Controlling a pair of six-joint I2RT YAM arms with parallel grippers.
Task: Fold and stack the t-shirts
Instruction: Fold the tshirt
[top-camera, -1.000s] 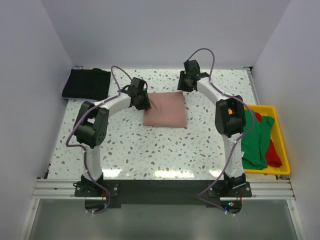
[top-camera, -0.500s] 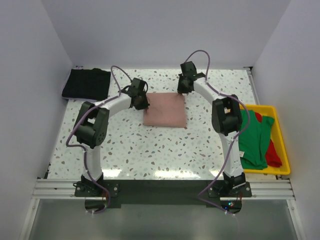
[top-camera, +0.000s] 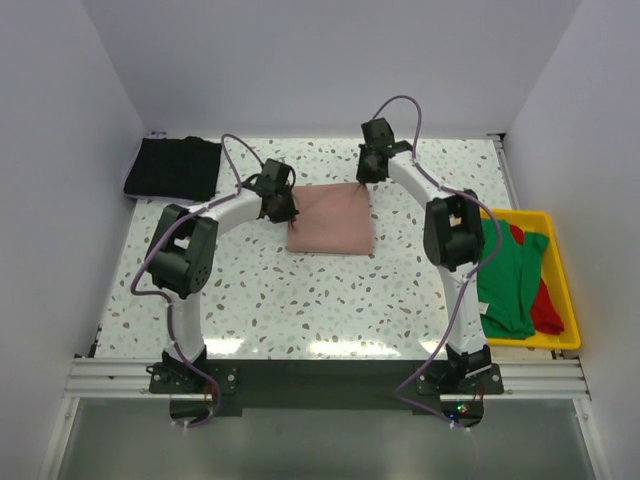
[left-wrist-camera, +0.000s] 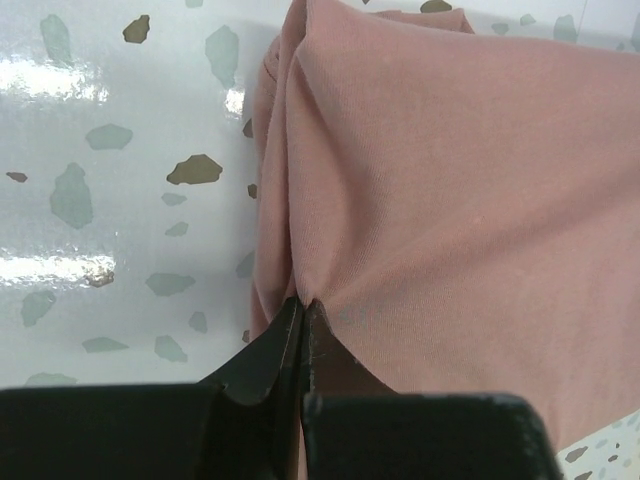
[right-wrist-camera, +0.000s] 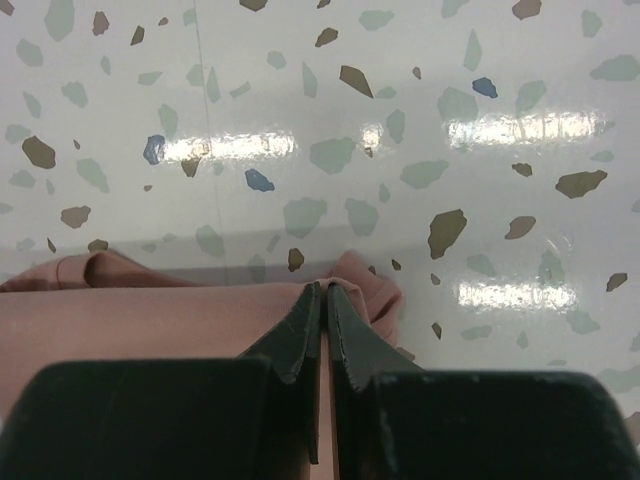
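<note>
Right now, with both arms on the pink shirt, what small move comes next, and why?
Probably open both grippers to let go and regrip the shirt. The left jaws are shut about midway along the left edge and the right jaws on the far right corner of the folded dusty-pink cloth t-shirt, which rests on the speckled table. A new grip should help in carrying it to the folded black t-shirt.

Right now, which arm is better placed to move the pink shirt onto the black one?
Left, probably. The left pincer is shut on the pink shirt at the edge nearest the black shirt; the right pincer holds the opposite corner.
</note>
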